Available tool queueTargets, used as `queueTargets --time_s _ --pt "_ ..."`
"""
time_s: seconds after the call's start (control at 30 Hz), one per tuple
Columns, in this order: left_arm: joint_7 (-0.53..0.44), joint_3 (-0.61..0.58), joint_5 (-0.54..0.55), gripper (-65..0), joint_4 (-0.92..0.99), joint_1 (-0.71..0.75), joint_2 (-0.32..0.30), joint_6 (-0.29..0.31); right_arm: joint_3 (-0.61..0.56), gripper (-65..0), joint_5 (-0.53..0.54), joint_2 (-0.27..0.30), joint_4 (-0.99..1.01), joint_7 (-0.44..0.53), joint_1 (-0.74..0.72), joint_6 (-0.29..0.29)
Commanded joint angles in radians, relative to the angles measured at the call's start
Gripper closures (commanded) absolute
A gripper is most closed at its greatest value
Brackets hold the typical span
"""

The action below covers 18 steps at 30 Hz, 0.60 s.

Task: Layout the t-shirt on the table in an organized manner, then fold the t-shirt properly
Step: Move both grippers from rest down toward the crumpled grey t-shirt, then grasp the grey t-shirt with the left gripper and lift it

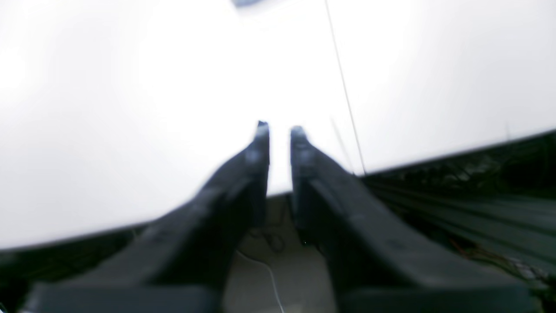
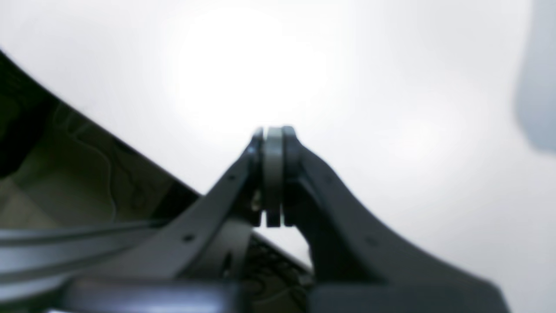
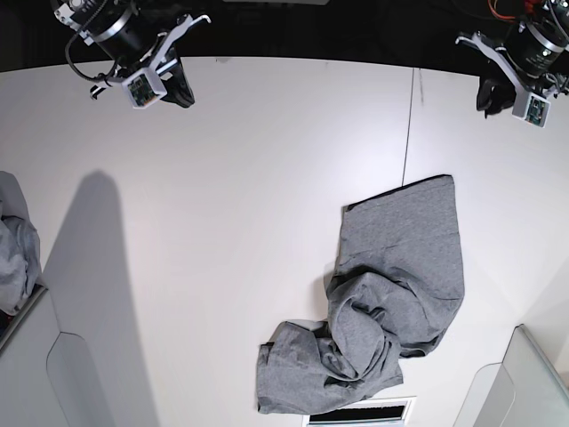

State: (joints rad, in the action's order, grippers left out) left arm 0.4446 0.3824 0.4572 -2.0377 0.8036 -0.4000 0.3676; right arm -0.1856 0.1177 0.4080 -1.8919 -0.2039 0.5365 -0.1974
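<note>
The t-shirt (image 3: 391, 302) is lying crumpled on the white table (image 3: 231, 222), toward the side nearer the left arm and well away from both arms, which are hanging over the table's far edge. Its upper part is resting fairly flat as a smooth grey panel, while the lower part is bunching into twisted folds that are trailing off toward the near edge. The left gripper (image 1: 278, 128) is showing a narrow gap between its fingertips with nothing in it — released, holding only air above bare tabletop. The right gripper (image 2: 273, 130) is sitting clenched, pads pressed together, also empty. Judging from the look of the cloth, the shirt is going to behave as light, limp cotton: it is likely to drape and sag from any pinch point, drag a little on the smooth surface, and carry its wrinkles along rather than shed them. A single pinch in the bunched middle would probably gather several layers at once. Better holds seem to be the clean outer edge of the flat panel — its two far corners, one per gripper, so the fabric can be pulled taut and spread.
</note>
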Motion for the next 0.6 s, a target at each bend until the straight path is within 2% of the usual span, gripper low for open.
queueTargets --time_s 0.0,0.07,0.2,0.37,0.4,0.57 --pt "-0.021 0.005 0.016 -19.5 -0.002 -0.023 -0.029 -0.008 0.003 0.0 0.006 -0.007 -0.018 0.001 -0.037 0.000" --pt "-0.021 -0.013 0.025 -23.2 0.026 -0.088 -0.065 -0.008 0.003 0.0 0.006 -0.035 -0.013 -0.034 -0.103 0.000" --pt "-0.021 -0.101 0.025 -23.2 0.141 -0.254 -0.121 -0.009 0.003 0.0 0.006 -0.116 0.018 -0.037 -0.235 -0.002" --pt "-0.026 -0.256 0.024 -23.2 0.385 -0.504 -0.138 -0.008 0.003 -21.9 0.006 -0.270 0.153 -0.036 -0.411 -0.004" --pt "-0.030 -0.284 0.024 -23.2 0.434 -0.552 -0.137 -0.008 0.003 -23.7 0.006 -0.302 0.193 -0.035 -0.446 -0.003" --pt "-0.095 -0.418 -0.026 -23.3 0.664 -0.777 -0.121 -0.014 0.003 -24.0 -0.003 -0.439 0.410 -0.035 -0.618 -0.001"
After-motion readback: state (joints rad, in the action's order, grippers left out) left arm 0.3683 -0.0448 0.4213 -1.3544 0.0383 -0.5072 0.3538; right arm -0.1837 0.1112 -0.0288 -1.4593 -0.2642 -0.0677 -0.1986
